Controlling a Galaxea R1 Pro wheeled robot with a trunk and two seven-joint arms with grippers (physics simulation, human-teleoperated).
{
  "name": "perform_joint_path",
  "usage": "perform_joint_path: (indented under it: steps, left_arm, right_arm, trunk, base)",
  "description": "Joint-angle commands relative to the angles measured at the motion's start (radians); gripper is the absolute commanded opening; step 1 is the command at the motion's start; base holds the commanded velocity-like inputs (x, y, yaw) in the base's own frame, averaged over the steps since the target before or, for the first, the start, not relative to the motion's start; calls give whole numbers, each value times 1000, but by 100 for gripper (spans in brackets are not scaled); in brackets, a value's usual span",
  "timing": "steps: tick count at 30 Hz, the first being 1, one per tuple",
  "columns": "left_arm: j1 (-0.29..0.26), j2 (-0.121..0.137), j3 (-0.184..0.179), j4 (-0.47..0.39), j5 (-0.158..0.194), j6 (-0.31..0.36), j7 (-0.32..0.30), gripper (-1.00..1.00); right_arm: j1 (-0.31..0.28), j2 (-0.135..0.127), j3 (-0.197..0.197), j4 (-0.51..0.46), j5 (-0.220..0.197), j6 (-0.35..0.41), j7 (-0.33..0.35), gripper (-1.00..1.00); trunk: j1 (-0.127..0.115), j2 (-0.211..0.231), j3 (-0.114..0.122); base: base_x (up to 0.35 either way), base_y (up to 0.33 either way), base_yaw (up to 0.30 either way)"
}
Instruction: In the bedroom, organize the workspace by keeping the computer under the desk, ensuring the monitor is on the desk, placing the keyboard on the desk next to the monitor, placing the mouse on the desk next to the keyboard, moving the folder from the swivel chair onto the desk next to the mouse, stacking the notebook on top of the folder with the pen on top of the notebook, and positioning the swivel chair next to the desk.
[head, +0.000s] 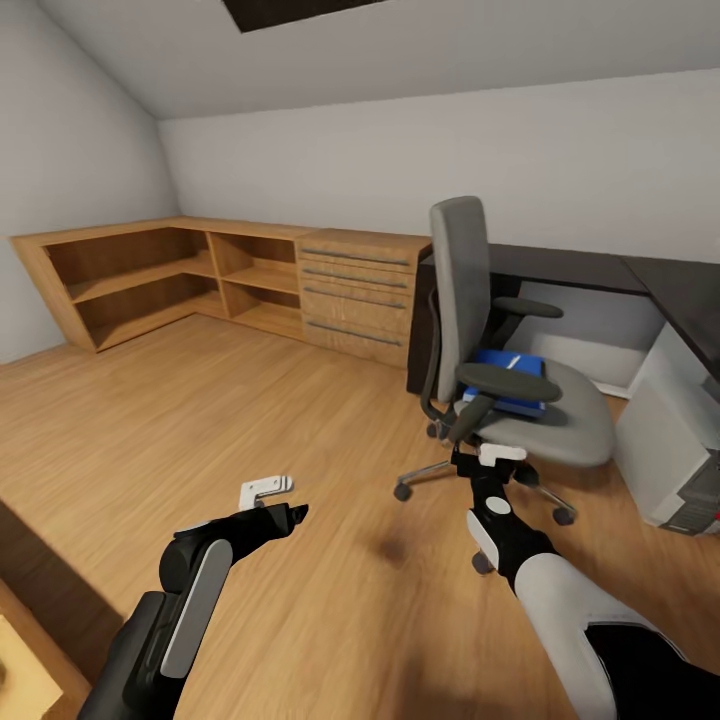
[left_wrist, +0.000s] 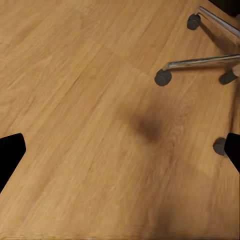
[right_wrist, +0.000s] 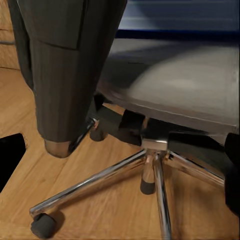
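Head view shows me facing the swivel chair (head: 520, 400), which stands on the wood floor (head: 200, 430) just out from the black desk (head: 600, 270), with the blue folder (head: 505, 380) lying flat on its seat behind the near armrest (head: 508, 382). A small pale streak lies on the folder, too small for me to name. The grey-white computer (head: 668, 440) sits under the desk's right run. My right gripper (head: 492, 458) is low, close to the seat's front edge; in the right wrist view I look down over the seat's edge past the armrest post (right_wrist: 65, 75) to the chrome base (right_wrist: 150, 170), with dark fingertips (right_wrist: 11, 155) at both frame edges, so I judge it spread wide and holding nothing. My left gripper (head: 285, 500) hangs over bare floor, and it too reads as wide and empty. I take the step in hand to be fetching the folder: I would raise the right arm, come in over the armrest instead of under it, and pinch the folder's near edge without nudging the castors. I can read no brand, label or writing anywhere.
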Motion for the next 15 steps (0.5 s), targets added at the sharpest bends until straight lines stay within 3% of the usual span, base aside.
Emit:
perform_joint_path:
  steps: [1, 7, 15]
  left_arm:
    - [-1, 0, 0, -1, 10, 3, 10, 100]
    - [-1, 0, 0, -1, 10, 3, 10, 100]
    - [-1, 0, 1, -1, 10, 3, 10, 100]
  right_arm:
    - [-1, 1, -3, 1, 3, -3, -2, 100]
    - [-1, 1, -3, 2, 1, -3, -1, 100]
    - [-1, 2, -3, 7, -6, -3, 0, 100]
  trunk:
    - [-1, 0, 0]
    - [-1, 0, 2]
    - [-1, 0, 6]
  base:
    - [-265, 127, -13]
    - [-246, 108, -73]
    - [-58, 21, -187]
